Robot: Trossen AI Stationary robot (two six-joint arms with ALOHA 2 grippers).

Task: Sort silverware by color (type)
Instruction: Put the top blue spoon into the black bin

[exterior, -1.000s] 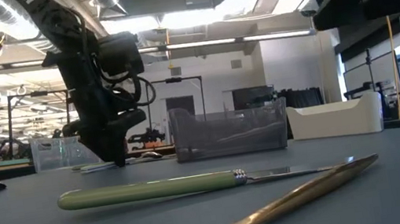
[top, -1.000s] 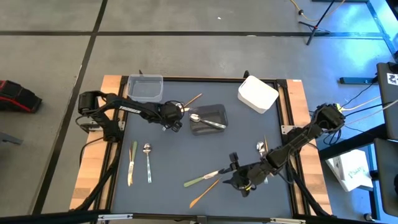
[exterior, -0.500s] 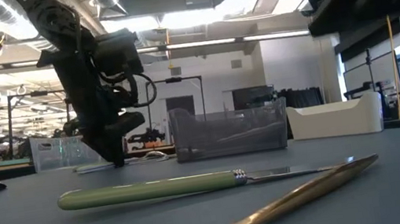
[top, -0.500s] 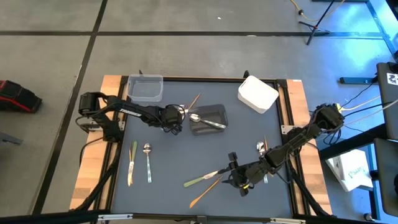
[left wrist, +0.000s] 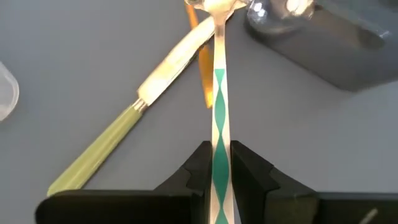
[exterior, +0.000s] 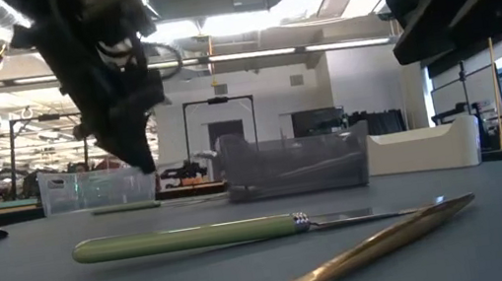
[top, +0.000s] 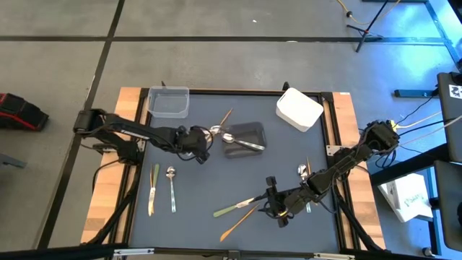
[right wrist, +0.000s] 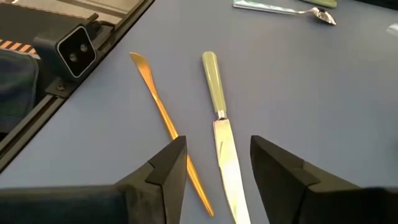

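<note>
My left gripper [top: 200,141] is beside the dark grey tub [top: 245,131] and shut on a shiny silver utensil [left wrist: 217,93], whose head [left wrist: 214,6] points at the tub. A silver spoon [top: 238,140] lies in that tub. Under the held piece, a green-handled knife [left wrist: 118,134] and a tan utensil [left wrist: 203,68] lie on the mat. My right gripper [right wrist: 214,174] stands open above a green-handled knife [right wrist: 214,93] and a tan knife [right wrist: 158,106], touching neither. A green knife [top: 153,189] and a silver spoon [top: 172,186] lie near the left edge. My left gripper pinches the silver utensil's handle [left wrist: 217,140] between its two fingers. The fingers slant down from the table's left side and lie along the handle. The utensil runs straight out past the fingertips toward the dark tub; whether its head rests on anything I cannot tell.
A clear tub [top: 168,102] stands at the far left corner and a white tub [top: 298,110] at the far right. More utensils [top: 304,173] lie by the right edge. The mat's middle [top: 216,173] is bare.
My left gripper has risen from the mat, bringing the silver utensil with it. My right gripper has stayed over the two knives.
</note>
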